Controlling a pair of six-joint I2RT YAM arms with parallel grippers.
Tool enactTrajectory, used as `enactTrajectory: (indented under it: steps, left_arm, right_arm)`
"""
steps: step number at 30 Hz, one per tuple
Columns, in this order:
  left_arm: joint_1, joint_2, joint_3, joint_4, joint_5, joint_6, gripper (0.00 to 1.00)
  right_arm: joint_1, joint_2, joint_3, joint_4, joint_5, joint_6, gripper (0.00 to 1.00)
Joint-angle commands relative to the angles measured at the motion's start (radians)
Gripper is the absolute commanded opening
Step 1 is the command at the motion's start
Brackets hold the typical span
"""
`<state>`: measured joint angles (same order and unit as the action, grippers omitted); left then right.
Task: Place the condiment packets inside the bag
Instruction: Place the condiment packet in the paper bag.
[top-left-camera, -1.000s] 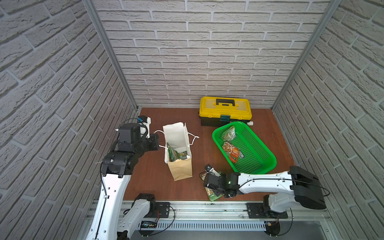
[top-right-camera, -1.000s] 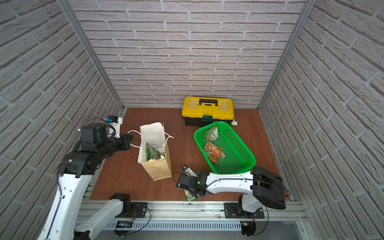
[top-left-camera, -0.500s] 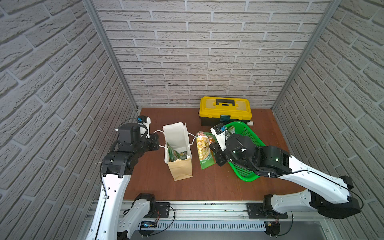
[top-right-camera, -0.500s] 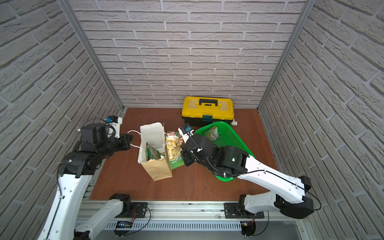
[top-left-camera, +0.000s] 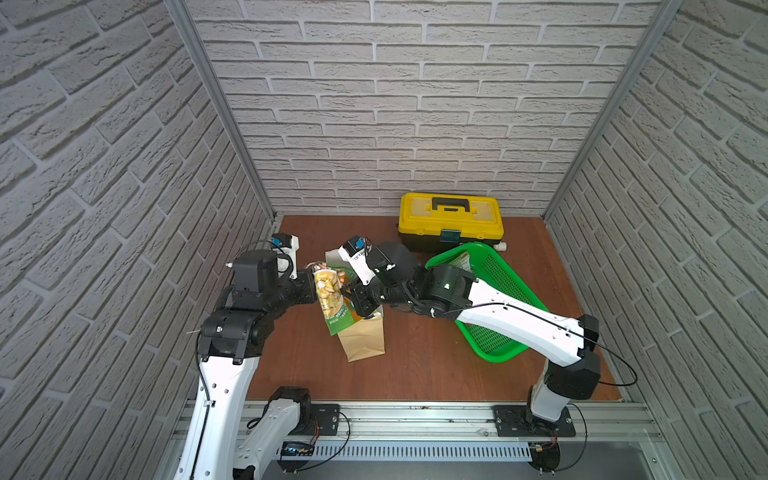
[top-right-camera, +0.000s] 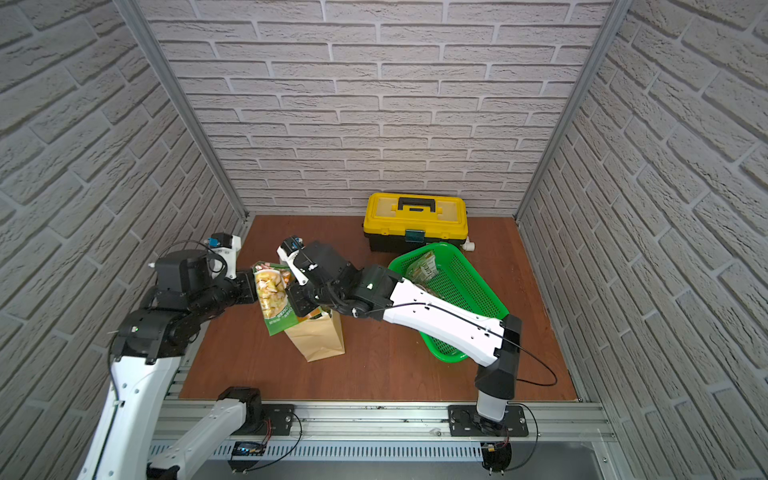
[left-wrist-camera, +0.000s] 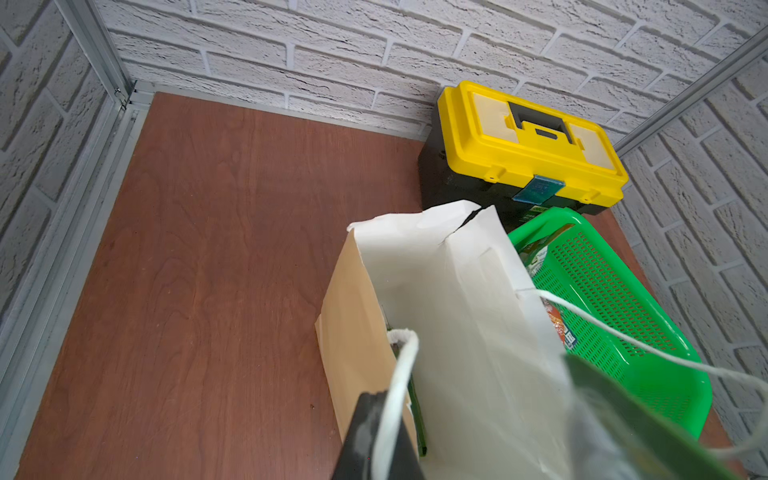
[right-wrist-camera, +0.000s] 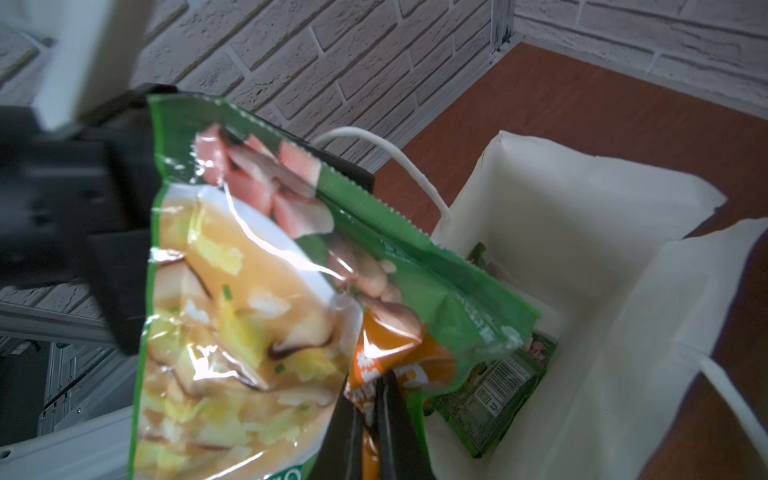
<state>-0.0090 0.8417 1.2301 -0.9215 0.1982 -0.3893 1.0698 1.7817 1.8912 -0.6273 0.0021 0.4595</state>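
The right pincer (right-wrist-camera: 370, 401) is clamped tight on an orange-printed corner of a green condiment packet (top-left-camera: 332, 300), holding it tilted just above the open mouth of the bag (top-left-camera: 362, 341), over the rim nearest the left arm. The left pincer (top-left-camera: 308, 287) is closed on the bag's cord handle (left-wrist-camera: 400, 374), and the bag stands upright on the counter (top-left-camera: 415, 368). Inside the bag lie more packets (right-wrist-camera: 492, 392), while other packets (top-right-camera: 422, 266) rest in the green basket (top-left-camera: 494, 343) just beside the bag, on its right-arm side.
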Motion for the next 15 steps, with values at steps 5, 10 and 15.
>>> enactTrajectory:
  steps: [5,10,15]
  left_arm:
    - [0.009,-0.015,-0.008,0.008,-0.006,-0.005,0.07]
    - [0.009,-0.009,-0.003,0.012,-0.007,-0.005,0.07]
    - [0.009,-0.004,0.001,0.013,-0.009,-0.002,0.07]
  right_arm:
    - [-0.096,0.032,-0.079,0.150,-0.124,0.108,0.07]
    - [-0.096,0.025,-0.036,0.092,-0.110,0.078,0.54]
    - [-0.097,-0.026,0.003,0.023,-0.070,0.039,0.68]
